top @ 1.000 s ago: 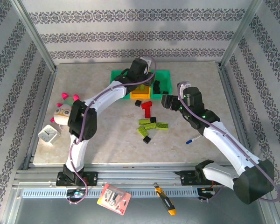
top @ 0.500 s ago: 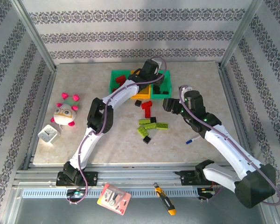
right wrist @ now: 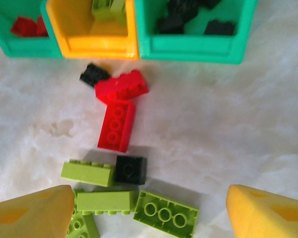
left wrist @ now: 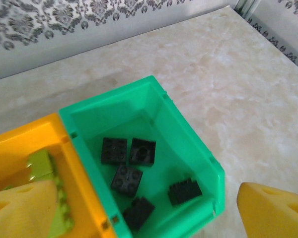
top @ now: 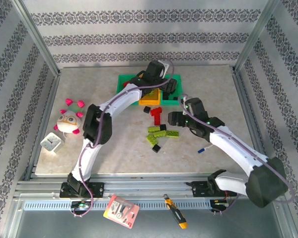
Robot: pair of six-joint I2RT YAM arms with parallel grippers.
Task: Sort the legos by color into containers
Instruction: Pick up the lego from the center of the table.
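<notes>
red plastic studded brick (right wrist: 117, 124) looks light, stiff, slick; pinch its long sides; left gripper (left wrist: 146, 186) and right gripper (right wrist: 149, 192) jaws spread

The left arm (top: 120, 101) reaches to the tabletop's (top: 89, 148) far edge; the left gripper (left wrist: 149, 210) has its 2 fingers spread, empty. The right gripper (right wrist: 151, 210) hangs mid-tabletop, fingers spread, empty.

Striped, grey-patterned walls (top: 149, 34) and metal posts (top: 37, 42) enclose a pale marbled tabletop (top: 114, 153) under bright, even light.
</notes>
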